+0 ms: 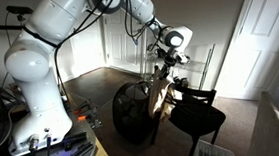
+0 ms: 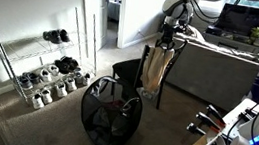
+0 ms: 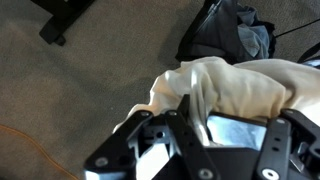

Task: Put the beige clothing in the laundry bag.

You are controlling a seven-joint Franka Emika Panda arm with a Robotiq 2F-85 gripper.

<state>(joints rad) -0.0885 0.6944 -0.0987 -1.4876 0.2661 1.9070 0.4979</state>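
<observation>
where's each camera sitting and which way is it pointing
Exterior view, low beside the robot's base: faces bright doors; shows most of the arm, its gripper closing on the beige clothing near the laundry bag.
Exterior view, high beside the robot's base: looks down on the laundry bag and shoe rack; the gripper, part of the arm and the base show.
Wrist view: looks down past the gripper at clothing, bag, carpet.
Shared: all three show the beige clothing and laundry bag.
</observation>
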